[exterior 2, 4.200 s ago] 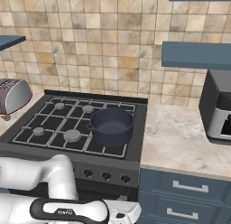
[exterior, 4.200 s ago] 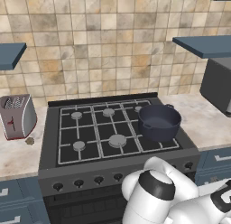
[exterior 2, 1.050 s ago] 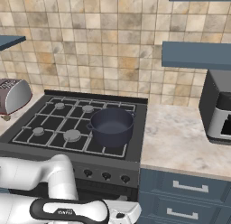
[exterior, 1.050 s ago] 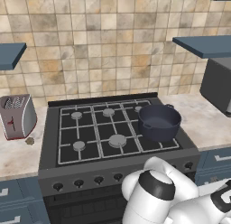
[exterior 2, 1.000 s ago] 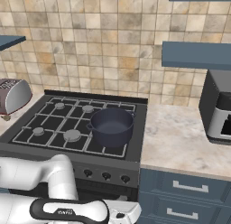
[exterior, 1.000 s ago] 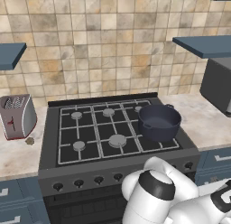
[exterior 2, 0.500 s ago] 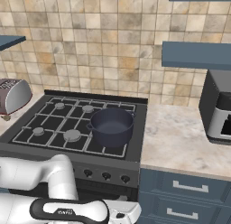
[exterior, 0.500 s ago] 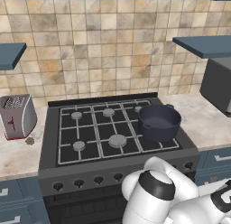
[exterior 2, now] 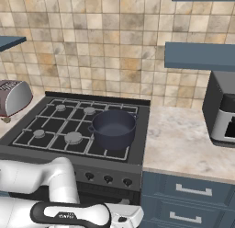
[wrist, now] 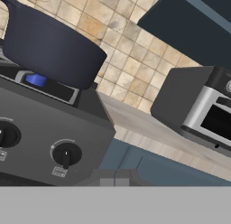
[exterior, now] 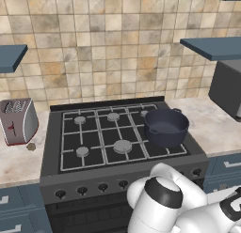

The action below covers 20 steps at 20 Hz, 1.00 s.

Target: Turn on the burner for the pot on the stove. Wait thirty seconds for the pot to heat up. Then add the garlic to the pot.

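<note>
Nothing is shifting between the earlier pictures and now; the arm, the pot (exterior: 166,127) and everything on the tabletop (exterior 2: 188,144) are sitting just as they were; the tool is staying low in front of the stove (exterior: 113,138), its fingers pressed together and holding nothing, touching nothing that can be made out.

From the hand view the pot is standing on the stove's front right grate, seen from below and tilted, with a small blue flame (wrist: 36,79) glowing under it; two dark knobs are showing on the stove's front panel, the nearer knob (wrist: 66,155) just below the pot's corner.

On the left stretch of tabletop the garlic (exterior: 31,146) is lying just beside the silver toaster (exterior: 18,120), in front of its right corner and well apart from the pot; on the right stretch a dark toaster oven (exterior 2: 222,107) is standing against the tiled wall, well apart from the stove.
</note>
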### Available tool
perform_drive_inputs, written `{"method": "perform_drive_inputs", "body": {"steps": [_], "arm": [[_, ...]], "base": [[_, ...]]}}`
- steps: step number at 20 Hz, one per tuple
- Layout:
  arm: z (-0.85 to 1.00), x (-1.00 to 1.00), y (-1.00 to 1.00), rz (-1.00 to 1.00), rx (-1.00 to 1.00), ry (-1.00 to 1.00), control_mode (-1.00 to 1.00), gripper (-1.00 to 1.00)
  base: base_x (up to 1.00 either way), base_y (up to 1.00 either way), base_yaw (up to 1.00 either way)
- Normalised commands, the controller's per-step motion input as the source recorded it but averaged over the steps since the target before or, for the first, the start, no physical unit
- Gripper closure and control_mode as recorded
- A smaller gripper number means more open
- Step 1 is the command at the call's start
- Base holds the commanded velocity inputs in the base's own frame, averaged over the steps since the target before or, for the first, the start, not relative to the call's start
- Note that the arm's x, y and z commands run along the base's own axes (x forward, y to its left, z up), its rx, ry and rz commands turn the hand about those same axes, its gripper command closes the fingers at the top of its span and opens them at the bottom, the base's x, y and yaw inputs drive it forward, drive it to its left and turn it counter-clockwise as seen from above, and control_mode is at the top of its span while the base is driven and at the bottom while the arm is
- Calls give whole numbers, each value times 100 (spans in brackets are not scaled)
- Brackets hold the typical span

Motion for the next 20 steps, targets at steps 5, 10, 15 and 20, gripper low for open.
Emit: {"method": "perform_drive_inputs", "body": {"steps": [5, 10, 15, 20], "arm": [[0, 0, 0, 0, 0, 0, -100, 100], [0, 0, 0, 0, 0, 0, -100, 100], [0, 0, 0, 0, 0, 0, -100, 100], [0, 0, 0, 0, 0, 0, -100, 100]], "base": [[0, 0, 0], [0, 0, 0], [0, 0, 0], [0, 0, 0]]}}
